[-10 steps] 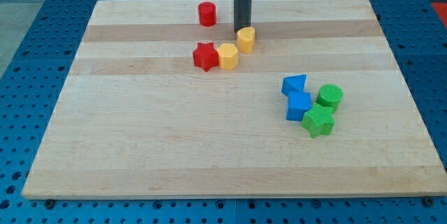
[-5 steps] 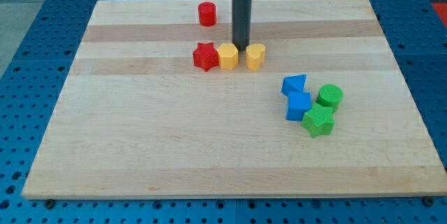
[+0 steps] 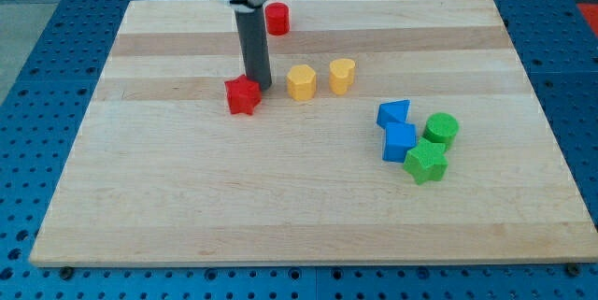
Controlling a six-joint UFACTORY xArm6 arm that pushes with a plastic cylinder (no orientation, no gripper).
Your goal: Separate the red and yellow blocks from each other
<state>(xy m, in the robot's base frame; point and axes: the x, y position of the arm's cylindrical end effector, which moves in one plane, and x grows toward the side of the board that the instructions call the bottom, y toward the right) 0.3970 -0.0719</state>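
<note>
My tip [image 3: 261, 88] rests on the board against the upper right side of the red star block [image 3: 243, 95]. A yellow hexagon block [image 3: 301, 83] lies to the tip's right, apart from the red star. A second yellow block [image 3: 342, 76], heart-like in shape, sits further right. A red cylinder [image 3: 277, 19] stands near the view's top, just right of the rod.
A blue triangular block [image 3: 393, 113], a blue cube [image 3: 400, 141], a green cylinder [image 3: 441, 130] and a green star [image 3: 427, 162] cluster at the view's right. The wooden board [image 3: 187, 197] lies on a blue perforated table.
My tip moved left and down, from between the two yellow blocks to the red star. The red star slid left and down, away from the yellow hexagon. The heart-like yellow block had slid right earlier.
</note>
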